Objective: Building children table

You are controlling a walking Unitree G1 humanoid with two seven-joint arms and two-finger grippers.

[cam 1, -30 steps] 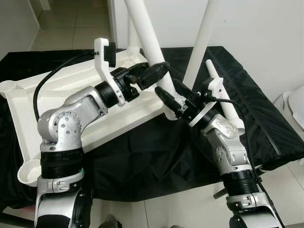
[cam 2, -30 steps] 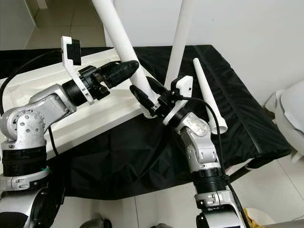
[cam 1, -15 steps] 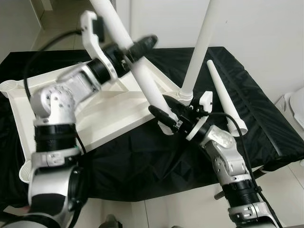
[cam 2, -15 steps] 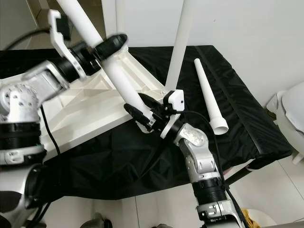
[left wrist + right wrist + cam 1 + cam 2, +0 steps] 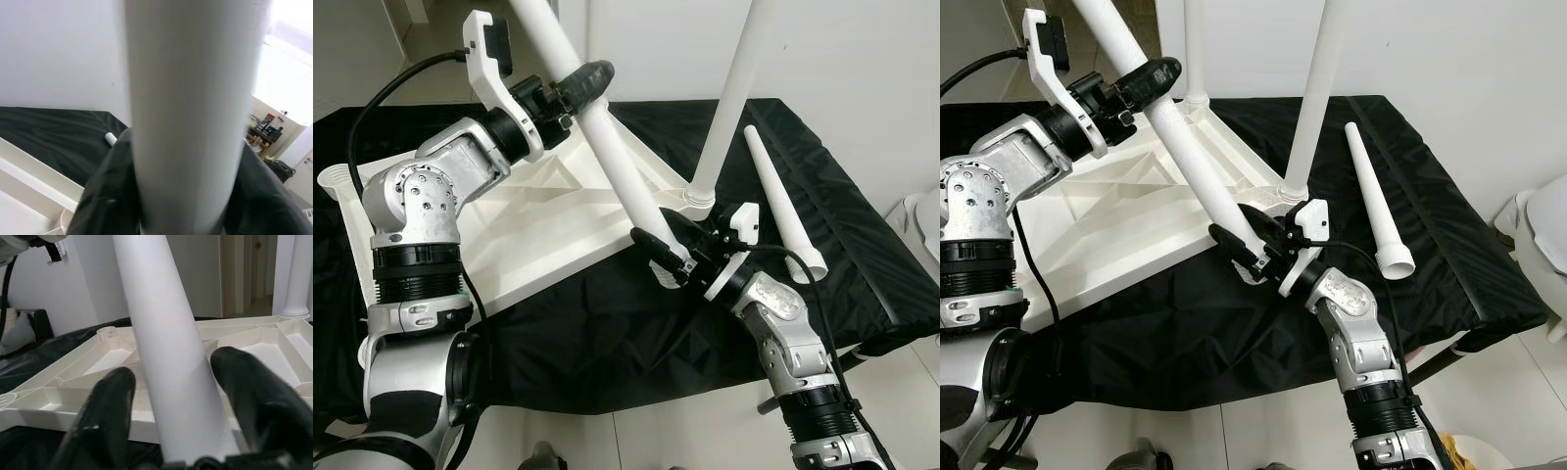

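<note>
Both grippers' fingers clamp the smooth, white, tapering table leg [image 5: 612, 166], tilted.

The tabletop [image 5: 538, 220] lies upside down on the cloth [image 5: 607, 333] ahead of me, more to my left. One leg [image 5: 736, 88] stands upright in its far right corner, another leg [image 5: 1193, 49] behind it. A loose leg [image 5: 781, 201] lies on the cloth, right of the tabletop. My left gripper [image 5: 576, 83] clasps a tilted leg [image 5: 612, 162] up high (leaning left), my right gripper [image 5: 668, 250] clasps its foot by the near edge.
</note>
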